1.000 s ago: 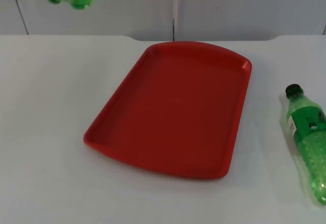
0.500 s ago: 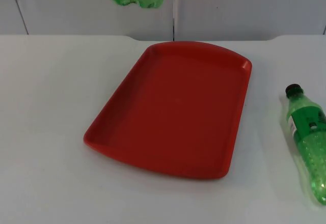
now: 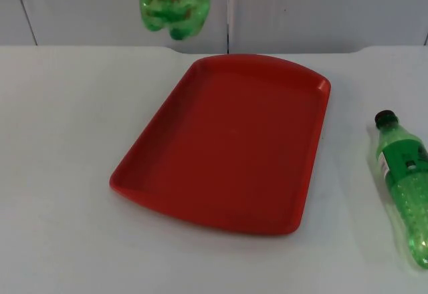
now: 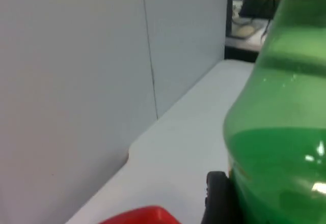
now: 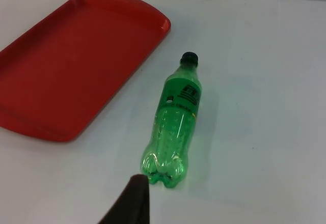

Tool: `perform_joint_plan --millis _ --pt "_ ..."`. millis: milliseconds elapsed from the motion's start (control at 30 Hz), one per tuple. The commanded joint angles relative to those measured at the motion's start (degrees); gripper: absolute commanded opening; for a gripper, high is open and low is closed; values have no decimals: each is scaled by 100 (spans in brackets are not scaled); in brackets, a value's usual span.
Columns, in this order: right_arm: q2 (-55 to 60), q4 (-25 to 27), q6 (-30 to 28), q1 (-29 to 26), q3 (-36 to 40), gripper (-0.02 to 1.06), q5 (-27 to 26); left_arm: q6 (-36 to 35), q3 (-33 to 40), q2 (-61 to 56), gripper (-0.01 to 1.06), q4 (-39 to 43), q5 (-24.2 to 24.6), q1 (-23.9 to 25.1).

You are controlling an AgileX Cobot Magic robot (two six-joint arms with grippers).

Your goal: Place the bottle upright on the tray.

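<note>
Overhead, the carried bottle point(image 3: 175, 3) hangs base-down in the left gripper's pinch, beyond the red tray's point(image 3: 160, 117) far-left corner — a second bottle point(image 5: 174, 117) lies flat near the right gripper, whose finger spread I cannot tell.

Raised bottle point(image 3: 175, 3): upper part cut by frame edge in top view, cap and neck out of sight; only base and lower body visible. In left wrist view same bottle point(image 4: 277, 132) cut by frame edges, label partly seen, cap unseen. Left end effector point(image 4: 220, 198): one dark fingertip beside bottle, other finger hidden, grip cannot be judged. Second bottle point(image 3: 406, 187) on worktop point(image 3: 60, 174): base clipped at frame edge in top view. Right end effector point(image 5: 133, 201): single fingertip visible, opening cannot be told. Label text on second bottle too small to read.
</note>
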Motion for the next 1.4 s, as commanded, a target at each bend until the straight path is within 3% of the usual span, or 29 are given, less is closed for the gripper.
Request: perform_joint_plan --millis 0,233,333,500,533,667,700,733,833,900,933,1000,1033,1200,1367 --pt "-15 13 11 -18 2 105 -33 280 -55 187 0 -98 169 8" --pt "-15 13 11 -18 2 105 -33 412 -258 510 0 -98 137 8" --pt "-15 13 11 -18 2 105 -33 412 -463 497 0 -98 -247 8" --pt "-15 13 11 -18 2 105 -33 -238 -1041 460 0 -98 -3095 -215" --pt "-15 13 11 -18 2 105 -33 -238 -1041 460 0 -98 -3095 -215" --pt "-15 13 11 -18 2 105 -33 -1136 -1350 472 0 -98 -5039 -493" --pt "-15 13 11 -18 2 105 -33 -1367 -1387 472 0 -98 -5267 -540" --pt "-15 13 11 -18 2 105 -33 -1367 -1387 472 0 -98 -5267 -540" --pt "-15 13 11 -18 2 105 -33 -2265 -1397 472 0 -98 -5184 -540" --pt "-15 13 11 -18 2 105 -33 -3890 -1397 495 0 -98 -4878 -540" --pt "-15 13 11 -18 2 105 -33 -3890 -1397 495 0 -98 -4878 -540" --pt "-15 13 11 -18 2 105 -33 -4853 -1400 546 0 -47 -4492 -526" --pt "-15 13 11 -18 2 105 -33 -5135 -1437 584 0 370 -4404 -526" --pt "-15 13 11 -18 2 105 -33 -5296 -1471 806 0 1921 -4135 -526" --pt "-15 13 11 -18 2 105 -33 -5296 -1471 1115 0 3244 -4429 -526"
